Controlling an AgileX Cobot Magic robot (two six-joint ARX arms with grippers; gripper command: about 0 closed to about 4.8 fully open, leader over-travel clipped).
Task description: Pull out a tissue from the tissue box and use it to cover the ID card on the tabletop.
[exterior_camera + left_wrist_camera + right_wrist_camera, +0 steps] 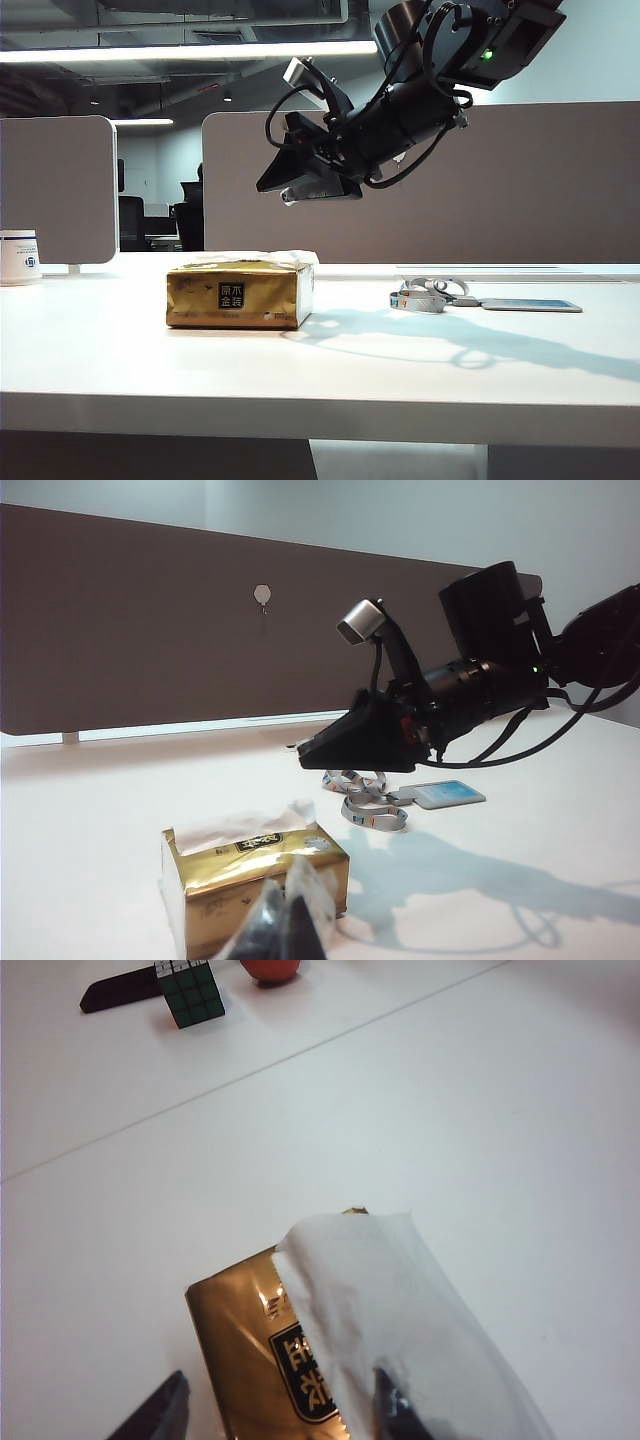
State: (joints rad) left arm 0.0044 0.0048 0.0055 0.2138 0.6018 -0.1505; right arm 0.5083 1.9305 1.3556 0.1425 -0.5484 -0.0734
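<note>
The left pincer (285, 925) shows only at the edge of its own wrist view, low and on the near side of the pack, and it is clenched. On the table (120, 350), right of a white cup (18, 257), lies the gold tissue box (240, 295) with a white tuft (270, 258) standing out of its top. The right pincer (275, 190) hangs above the box, released and empty, jaws apart. Well to the right lies the ID card (530, 305), uncovered, beside its coiled lanyard (425, 295). No tissue is out yet, so the step in hand looks like the reach. Next, the right pincer should probably descend and pinch only the tuft.
</note>
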